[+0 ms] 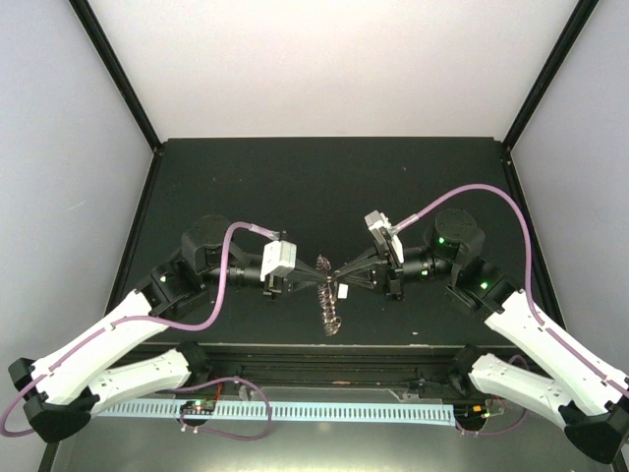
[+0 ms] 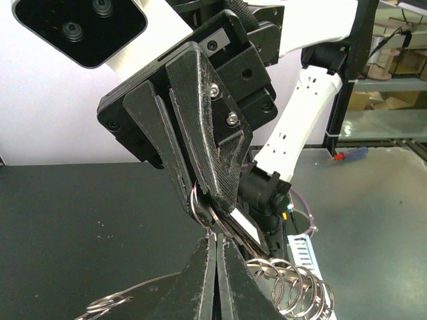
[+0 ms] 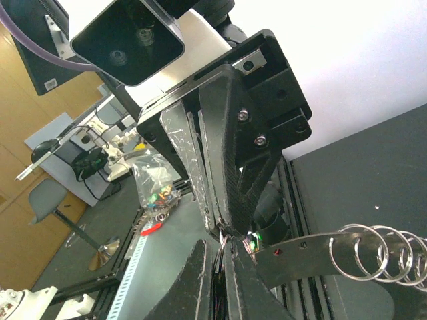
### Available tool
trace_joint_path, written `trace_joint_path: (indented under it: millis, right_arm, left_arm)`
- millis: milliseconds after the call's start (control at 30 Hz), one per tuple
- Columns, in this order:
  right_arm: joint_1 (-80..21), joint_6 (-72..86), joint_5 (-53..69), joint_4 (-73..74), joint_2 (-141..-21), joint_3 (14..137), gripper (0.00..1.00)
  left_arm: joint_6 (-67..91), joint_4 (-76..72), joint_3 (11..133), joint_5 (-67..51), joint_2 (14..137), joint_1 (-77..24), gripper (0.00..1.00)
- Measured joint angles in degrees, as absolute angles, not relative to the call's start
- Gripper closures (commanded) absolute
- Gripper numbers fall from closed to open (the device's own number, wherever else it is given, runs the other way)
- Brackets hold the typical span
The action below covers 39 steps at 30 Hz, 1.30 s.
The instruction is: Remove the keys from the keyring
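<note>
The keyring (image 1: 330,309) hangs between my two grippers above the middle of the black table, its rim of small wire loops trailing down. My left gripper (image 1: 322,265) is shut on the ring's top edge. In the left wrist view its fingers (image 2: 200,280) are pressed together, with loops (image 2: 293,287) to their right. My right gripper (image 1: 345,272) faces it, tip to tip, and is shut on a thin wire loop (image 2: 193,200). In the right wrist view the flat ring band (image 3: 300,250) and its loops (image 3: 380,250) run off to the right. I cannot make out the key.
A pale blue perforated rail (image 1: 295,408) runs along the near edge below the table. Black frame posts (image 1: 113,69) stand at the back corners. Off the table, a clear bag of coloured bits (image 3: 157,193) shows in the right wrist view.
</note>
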State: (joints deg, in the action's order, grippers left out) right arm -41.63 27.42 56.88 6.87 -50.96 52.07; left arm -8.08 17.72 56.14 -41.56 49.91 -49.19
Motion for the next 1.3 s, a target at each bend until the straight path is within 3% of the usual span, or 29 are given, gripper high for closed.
trace_joint_path:
  millis: [1300]
  right_arm:
    - [-34.98,28.77,66.15,13.08,-51.75,53.71,0.99]
  left_arm:
    - [-13.08,17.56,55.81,-31.40,52.64,-56.12,0.98]
